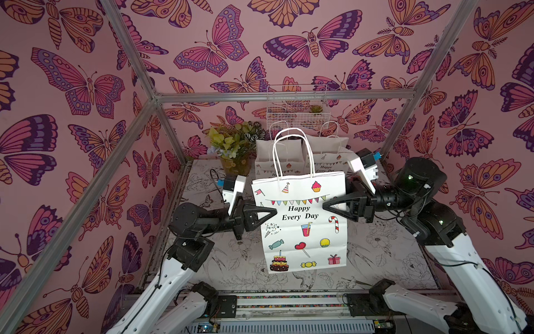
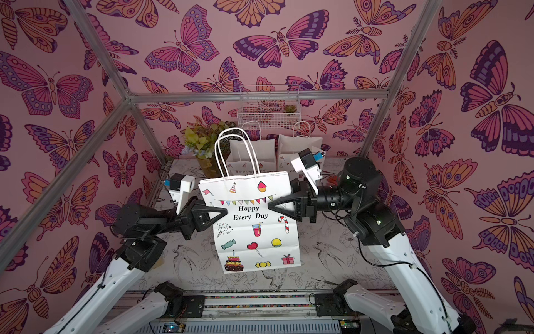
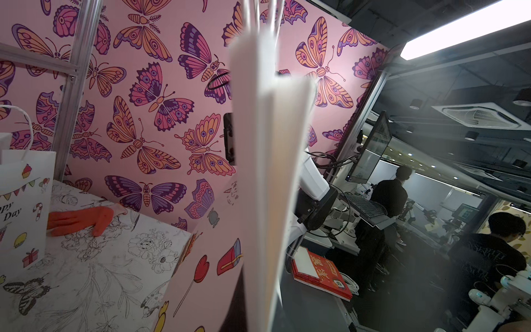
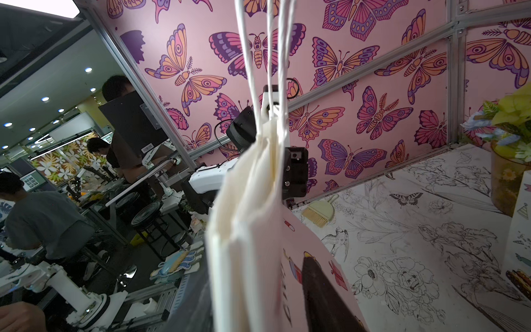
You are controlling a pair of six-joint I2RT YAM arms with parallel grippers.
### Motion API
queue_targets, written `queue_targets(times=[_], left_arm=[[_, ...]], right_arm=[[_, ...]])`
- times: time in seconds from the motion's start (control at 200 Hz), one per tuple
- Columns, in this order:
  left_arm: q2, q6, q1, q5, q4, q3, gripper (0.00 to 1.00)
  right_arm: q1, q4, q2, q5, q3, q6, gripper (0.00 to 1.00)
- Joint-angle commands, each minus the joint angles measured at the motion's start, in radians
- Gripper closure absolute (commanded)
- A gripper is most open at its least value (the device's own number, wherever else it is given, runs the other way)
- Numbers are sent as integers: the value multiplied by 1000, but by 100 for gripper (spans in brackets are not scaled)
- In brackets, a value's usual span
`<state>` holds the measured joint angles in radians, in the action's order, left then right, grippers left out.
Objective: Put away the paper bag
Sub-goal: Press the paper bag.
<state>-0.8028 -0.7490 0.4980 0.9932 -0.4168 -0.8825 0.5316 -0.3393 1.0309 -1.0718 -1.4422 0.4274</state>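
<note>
**Pink walls [image 1: 202, 57] all around, paper bag [image 1: 300, 231] upright in the middle**

Butterflies cover the walls on every side, and the table [image 1: 231, 260] below carries a cloth with drawn flowers. At the back of the table, two other bags [image 1: 277, 153] stand side by side under a wire basket [image 1: 297, 115] that hangs on the wall.

The paper bag is in front of them, held above the table as it seems, exactly between the two arms. Its long axis is vertical, top side up, and its printed face looks toward the front.

The left gripper [image 1: 271, 211] comes to it from the left edge and is pressed together on the paper there. The right gripper [image 1: 325, 206] comes from the right edge at nearly the same height. One of its jaws lies across the front of this edge, but they stand loose.

I judge that the bag must travel backward to the standing row. So the goal lies straight behind it, and both arms are equally near.
</note>
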Motion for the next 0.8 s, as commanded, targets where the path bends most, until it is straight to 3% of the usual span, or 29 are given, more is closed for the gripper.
queue_targets(times=[0.0,0.16,0.28,0.385,0.481,0.616,0.696,0.796], left_arm=[[19,11,2,-44,-12,-17,100],[15,-2,3,-44,-20,-22,100],[12,-12,3,-47,-27,-22,100],[10,-15,3,-44,-28,-22,97],[4,-22,4,-17,-28,-25,79],[18,-14,3,-1,-22,-21,43],[45,17,4,-4,18,-23,25],[107,126,2,-62,165,-39,16]], right_arm=[[-2,7,-30,-36,42,11,39],[-1,13,-46,-39,72,13,41],[2,13,-32,-33,80,15,61],[2,4,-28,-18,80,4,87],[-2,-19,-32,1,69,-19,100],[-57,-7,-21,-51,71,-19,100],[-123,145,12,-156,101,121,100],[-144,374,55,-252,117,297,100]])
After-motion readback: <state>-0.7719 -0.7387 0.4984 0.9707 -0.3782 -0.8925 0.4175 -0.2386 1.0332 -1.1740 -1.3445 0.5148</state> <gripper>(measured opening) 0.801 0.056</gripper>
